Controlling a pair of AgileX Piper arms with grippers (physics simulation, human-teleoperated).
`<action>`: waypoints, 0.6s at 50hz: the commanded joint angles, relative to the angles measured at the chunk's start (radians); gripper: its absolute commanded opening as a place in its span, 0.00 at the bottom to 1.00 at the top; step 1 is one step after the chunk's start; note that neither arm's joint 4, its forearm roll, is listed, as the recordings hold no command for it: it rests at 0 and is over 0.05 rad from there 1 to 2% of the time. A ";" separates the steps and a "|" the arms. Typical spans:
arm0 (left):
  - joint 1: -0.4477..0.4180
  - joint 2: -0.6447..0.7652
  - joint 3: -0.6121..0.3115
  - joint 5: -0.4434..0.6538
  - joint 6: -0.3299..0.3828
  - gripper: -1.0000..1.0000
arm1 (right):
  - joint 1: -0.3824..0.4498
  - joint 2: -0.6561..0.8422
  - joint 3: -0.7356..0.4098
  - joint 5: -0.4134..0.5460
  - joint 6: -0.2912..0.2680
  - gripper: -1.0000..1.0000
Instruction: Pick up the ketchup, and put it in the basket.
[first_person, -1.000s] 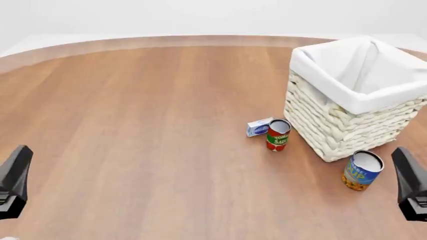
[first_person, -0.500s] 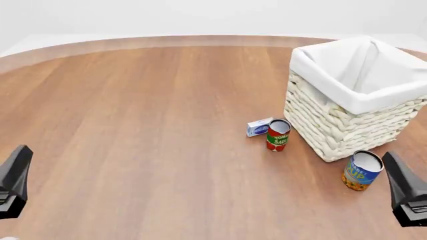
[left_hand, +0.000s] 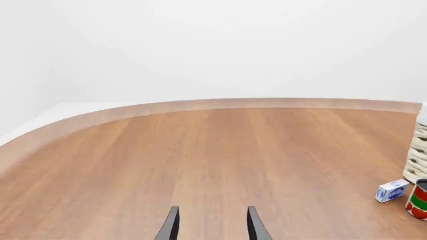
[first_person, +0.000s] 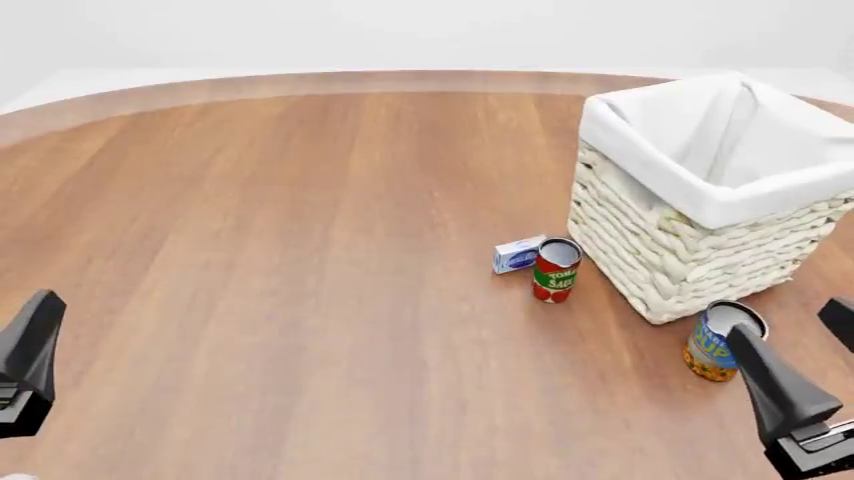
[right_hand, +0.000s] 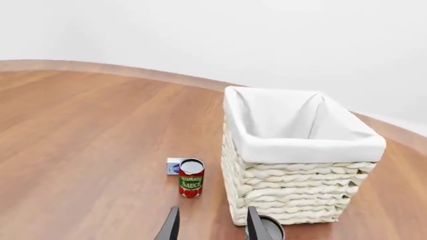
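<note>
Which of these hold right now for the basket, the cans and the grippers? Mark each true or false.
1. The basket stands upright, its white liner folded over the rim. True.
2. The red-and-green can sits inside the basket. False: it stands on the table beside the basket.
3. The left gripper is open and holds nothing. True.
4. A ketchup bottle shows in the front view. False: no ketchup bottle shows in any view.
5. The blue-and-orange can stands on the table by the basket's near corner. True.
</note>
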 joint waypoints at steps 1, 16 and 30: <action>0.000 0.000 0.000 0.000 0.000 1.00 | 0.059 0.000 0.000 0.025 -0.010 1.00; 0.000 0.000 0.000 0.000 0.000 1.00 | 0.132 0.000 0.000 0.042 -0.044 1.00; 0.000 0.000 0.000 0.000 0.000 1.00 | 0.218 0.004 0.000 0.027 -0.003 1.00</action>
